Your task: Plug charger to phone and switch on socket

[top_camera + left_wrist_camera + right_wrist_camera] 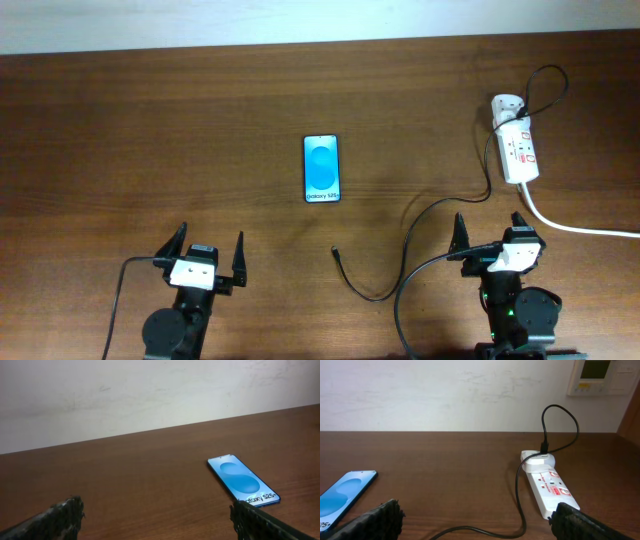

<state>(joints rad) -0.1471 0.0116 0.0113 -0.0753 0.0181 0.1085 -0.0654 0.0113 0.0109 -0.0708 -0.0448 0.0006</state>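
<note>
1. Left gripper (208,251) is at the near edge of the table (150,130), jaws spread wide, holding nothing
2. Right gripper (490,238) is at the near edge on the right side, jaws also wide apart, empty
3. Phone (322,168) lies flat mid-table, screen up and lit blue, well apart from both grippers; in the left wrist view the phone (243,481) is ahead and to the right of the gripper (157,520)
4. Socket (518,152) lies far right, ahead of the right gripper, with a thick white cord (570,225) running off the right edge
5. Charger (447,200): the white adapter (503,104) sits in the far end of the socket, and the black cable loops over it, then runs down and left across the table
6. Connector tip (334,251) lies loose on the table between the grippers, near side of the phone, not touching it
7. Right wrist view: socket (551,489) ahead right, cable (519,495) beside it, phone (342,492) at left
8. Switch positions too small to tell
</note>
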